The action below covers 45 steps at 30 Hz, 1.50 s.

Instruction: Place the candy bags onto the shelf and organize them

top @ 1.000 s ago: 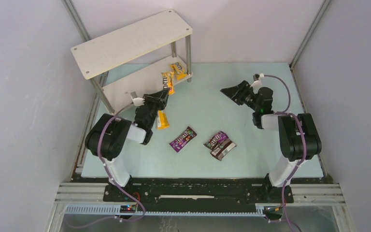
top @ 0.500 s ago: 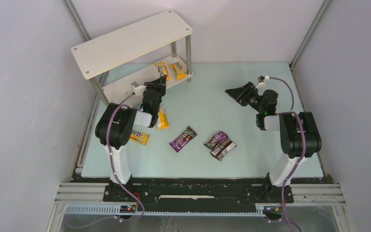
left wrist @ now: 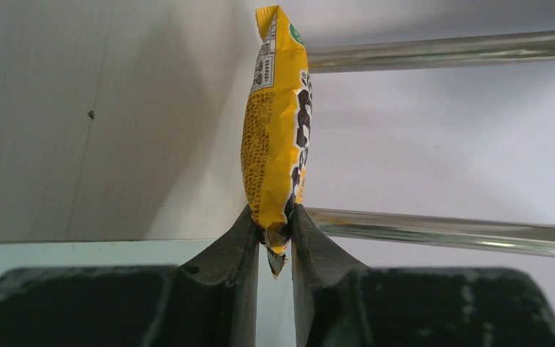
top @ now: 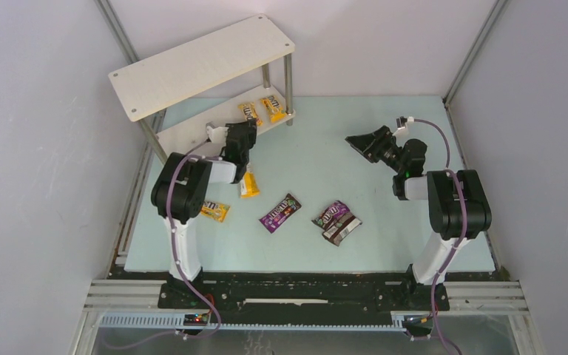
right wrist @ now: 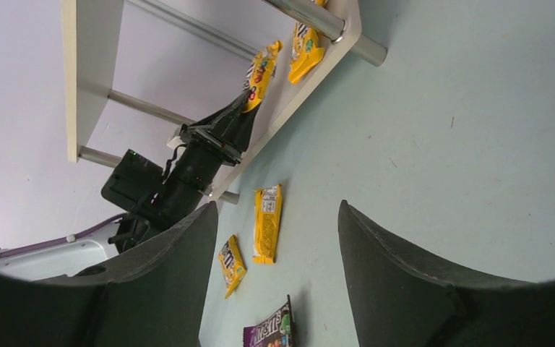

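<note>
- Pale green counter (top: 384, 222), grey walls; the shelf (top: 192, 63) stands at far left.
- Left gripper (left wrist: 274, 224) is pinched on a yellow candy bag (left wrist: 278, 123) by its end, over the lower board, near a second yellow bag (top: 272, 109).
- Best lowered flat, parallel to that neighbour, then released.
- Right gripper (right wrist: 273, 213) gapes wide, empty.

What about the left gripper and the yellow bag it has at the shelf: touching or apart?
Touching. In the left wrist view the left gripper is clamped on the lower end of the yellow bag, with both fingers pressed against it and no gap.
</note>
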### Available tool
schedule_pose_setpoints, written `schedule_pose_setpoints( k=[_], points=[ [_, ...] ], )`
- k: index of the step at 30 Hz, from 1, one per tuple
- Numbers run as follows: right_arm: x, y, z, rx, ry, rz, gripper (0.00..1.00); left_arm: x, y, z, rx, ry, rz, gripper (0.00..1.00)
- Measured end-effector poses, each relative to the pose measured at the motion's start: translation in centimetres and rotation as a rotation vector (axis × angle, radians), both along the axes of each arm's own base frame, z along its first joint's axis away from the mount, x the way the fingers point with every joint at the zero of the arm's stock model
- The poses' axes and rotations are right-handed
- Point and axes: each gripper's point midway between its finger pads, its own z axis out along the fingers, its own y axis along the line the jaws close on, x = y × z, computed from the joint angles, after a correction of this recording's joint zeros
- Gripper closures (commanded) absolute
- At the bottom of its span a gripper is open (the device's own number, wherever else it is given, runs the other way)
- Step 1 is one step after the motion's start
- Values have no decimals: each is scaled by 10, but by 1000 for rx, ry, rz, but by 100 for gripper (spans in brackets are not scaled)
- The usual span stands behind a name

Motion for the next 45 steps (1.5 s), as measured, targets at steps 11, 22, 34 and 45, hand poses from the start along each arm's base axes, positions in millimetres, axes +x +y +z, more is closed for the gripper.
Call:
schedule_pose_setpoints(
  k=[11, 22, 34, 45],
  points=[
    [1, 0, -1, 12, -2, 1, 29, 7, -8, -19, 35, 76, 23, 96],
    [2, 1, -2, 22, -7, 2, 29, 16, -15, -22, 42, 93, 35, 92],
    [2, 1, -1, 32, -7, 7, 29, 21, -17, -28, 28, 103, 40, 80],
    [1, 2, -2, 44, -5, 13, 29, 22, -22, -28, 13, 98, 17, 54]
  ],
)
